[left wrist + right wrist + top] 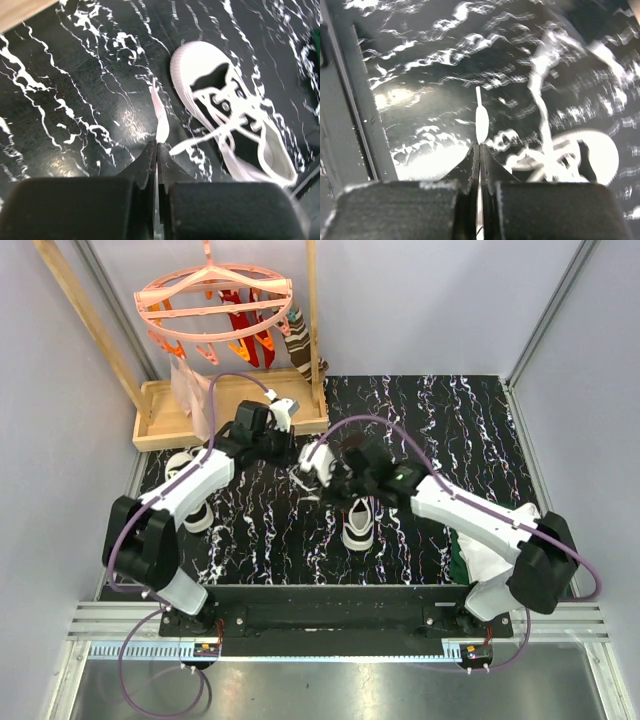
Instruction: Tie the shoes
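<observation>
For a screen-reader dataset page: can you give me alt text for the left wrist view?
The left claw is shut on a white lace of the black, white-toed sneaker lying at right on the black marbled table.

no readable text, no labels, no brand marks, no numbers, no signs in any view

Pale grey walls [430,300] enclose a black, white-veined table [470,430], with a wooden tray [160,430] at its far left corner under a pink clip hanger [215,300].
</observation>
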Robot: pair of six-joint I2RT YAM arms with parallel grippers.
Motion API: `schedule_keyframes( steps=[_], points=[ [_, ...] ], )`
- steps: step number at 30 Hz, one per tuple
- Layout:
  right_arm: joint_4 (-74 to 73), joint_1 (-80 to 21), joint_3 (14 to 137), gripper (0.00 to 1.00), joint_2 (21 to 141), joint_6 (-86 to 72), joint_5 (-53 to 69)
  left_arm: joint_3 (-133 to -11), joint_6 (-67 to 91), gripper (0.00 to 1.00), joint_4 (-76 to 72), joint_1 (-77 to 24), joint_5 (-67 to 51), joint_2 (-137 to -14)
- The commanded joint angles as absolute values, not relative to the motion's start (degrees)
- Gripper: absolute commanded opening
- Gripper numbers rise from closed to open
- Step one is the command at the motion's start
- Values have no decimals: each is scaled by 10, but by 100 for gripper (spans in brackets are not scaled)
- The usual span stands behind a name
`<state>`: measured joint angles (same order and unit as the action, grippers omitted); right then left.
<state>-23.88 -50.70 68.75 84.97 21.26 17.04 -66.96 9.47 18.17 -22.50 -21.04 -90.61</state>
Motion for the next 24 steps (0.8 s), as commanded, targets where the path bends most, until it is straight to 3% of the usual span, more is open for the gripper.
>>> schedule_keyframes(
  steps=[1, 8, 21, 24],
  points=[
    [-294, -415, 696, 0, 816, 158, 234, -641, 12, 0, 206, -231, -246, -853],
    [-335, -331, 653, 0, 766, 150, 253, -592, -107, 0, 277, -272, -312, -813],
    [-354, -257, 616, 0, 779, 126, 292, -568, -133, 0, 305, -311, -323, -834],
    [-320, -257, 605, 0, 788, 110, 273, -580, -135, 26, 307, -311, -330, -845]
  ],
)
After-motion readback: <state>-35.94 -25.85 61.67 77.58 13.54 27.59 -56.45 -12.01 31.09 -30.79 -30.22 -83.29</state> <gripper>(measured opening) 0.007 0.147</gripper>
